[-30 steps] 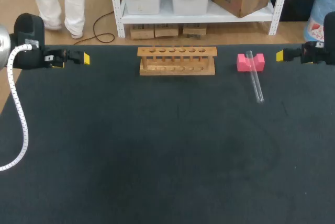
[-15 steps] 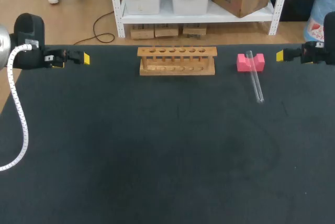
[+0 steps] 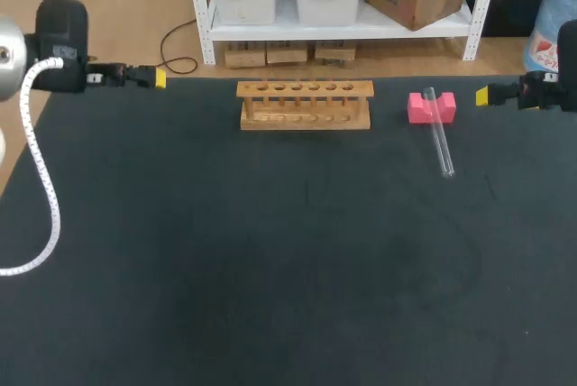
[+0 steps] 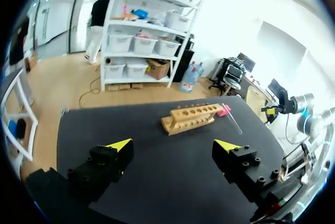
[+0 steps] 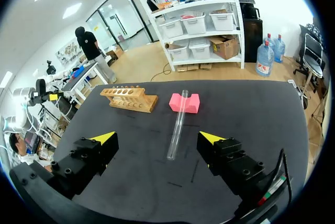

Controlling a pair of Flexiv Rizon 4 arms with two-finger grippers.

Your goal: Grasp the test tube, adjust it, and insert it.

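Glass test tube (image 3: 441,138), clear, lies with one end propped on pink block (image 3: 416,108), near wooden rack (image 3: 305,105); left gripper (image 4: 172,144) and right gripper (image 5: 156,137) spread wide.

There was 1 table (image 3: 270,251), and on it lay 1 test tube (image 3: 440,133), 1 pink block (image 3: 420,108) and 1 wooden rack (image 3: 305,105), 3 loose things in all. The rack's top bar showed 6 holes in 1 row. There were 2 grippers, the left gripper (image 4: 173,144) and the right gripper (image 5: 157,137), each with 2 yellow tips, 4 altogether
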